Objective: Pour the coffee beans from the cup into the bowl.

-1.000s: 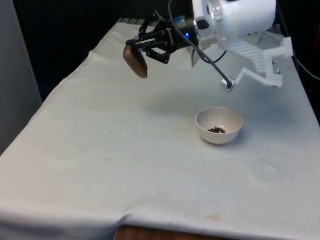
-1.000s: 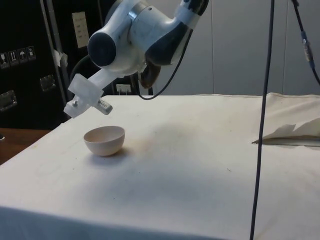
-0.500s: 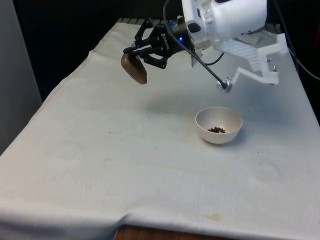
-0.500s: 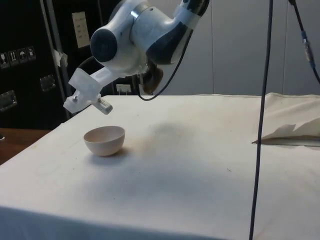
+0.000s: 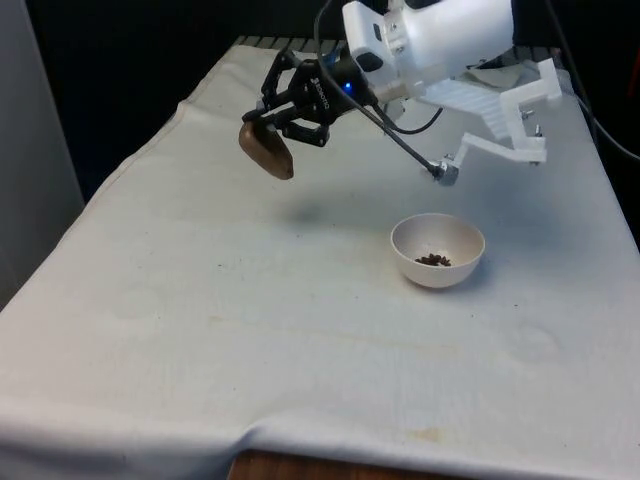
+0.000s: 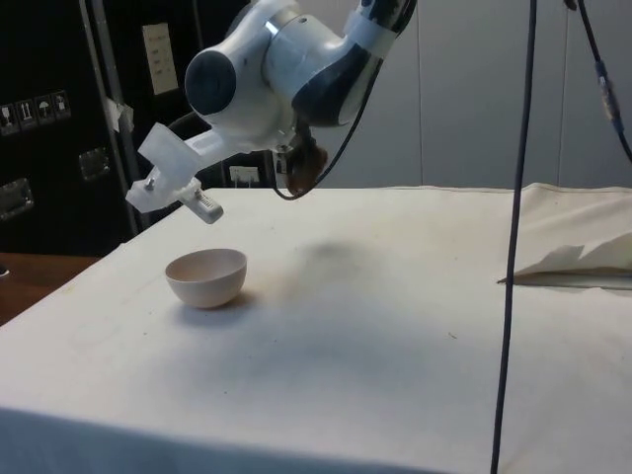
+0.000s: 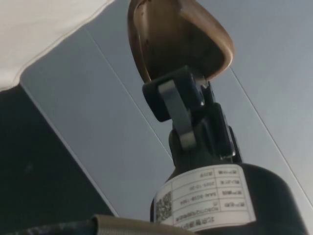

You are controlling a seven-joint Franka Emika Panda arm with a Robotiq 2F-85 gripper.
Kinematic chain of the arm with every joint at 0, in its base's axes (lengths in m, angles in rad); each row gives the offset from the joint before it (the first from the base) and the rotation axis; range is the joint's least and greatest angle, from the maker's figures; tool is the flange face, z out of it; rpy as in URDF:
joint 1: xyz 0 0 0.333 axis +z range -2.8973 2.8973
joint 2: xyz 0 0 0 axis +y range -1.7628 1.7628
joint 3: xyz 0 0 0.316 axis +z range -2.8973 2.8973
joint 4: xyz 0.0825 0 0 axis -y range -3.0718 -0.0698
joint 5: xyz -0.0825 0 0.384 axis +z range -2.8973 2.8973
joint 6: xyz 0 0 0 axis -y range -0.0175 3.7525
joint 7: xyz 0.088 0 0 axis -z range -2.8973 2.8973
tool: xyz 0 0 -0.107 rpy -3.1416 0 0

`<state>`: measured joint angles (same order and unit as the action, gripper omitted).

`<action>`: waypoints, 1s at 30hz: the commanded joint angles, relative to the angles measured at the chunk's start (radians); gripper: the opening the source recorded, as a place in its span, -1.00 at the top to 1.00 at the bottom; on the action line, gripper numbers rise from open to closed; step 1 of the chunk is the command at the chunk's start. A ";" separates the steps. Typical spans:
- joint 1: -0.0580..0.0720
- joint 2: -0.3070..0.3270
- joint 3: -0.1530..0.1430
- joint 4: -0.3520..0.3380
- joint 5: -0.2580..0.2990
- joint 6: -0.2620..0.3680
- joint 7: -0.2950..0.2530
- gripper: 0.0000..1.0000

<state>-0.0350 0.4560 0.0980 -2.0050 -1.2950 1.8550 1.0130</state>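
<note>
My claw (image 5: 283, 125), clamped on the tilted brown cup (image 5: 266, 151), hung in the front view's upper left, well apart from the bowl (image 5: 437, 250) at centre right.

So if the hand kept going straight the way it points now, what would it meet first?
Probably the white cloth: the hand, shut on the brown cup, points down toward the front view's left, away from the bowl. Depth is uncertain.
</note>
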 commanded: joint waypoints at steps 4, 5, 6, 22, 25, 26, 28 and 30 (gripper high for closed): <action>-0.009 -0.003 -0.008 -0.007 0.019 0.043 -0.009 1.00; -0.009 -0.003 -0.008 -0.007 0.019 0.043 -0.009 1.00; -0.010 -0.003 -0.014 -0.008 0.026 0.056 -0.010 1.00; -0.013 -0.002 -0.063 -0.022 0.082 0.158 -0.023 1.00; -0.013 -0.002 -0.072 -0.025 0.092 0.177 -0.026 1.00; -0.013 -0.002 -0.075 -0.026 0.095 0.184 -0.028 1.00; -0.014 -0.002 -0.085 -0.030 0.105 0.204 -0.032 1.00; -0.014 -0.002 -0.088 -0.031 0.108 0.211 -0.033 1.00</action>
<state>-0.0380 0.4570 0.0050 -2.0310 -1.1970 2.0470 0.9920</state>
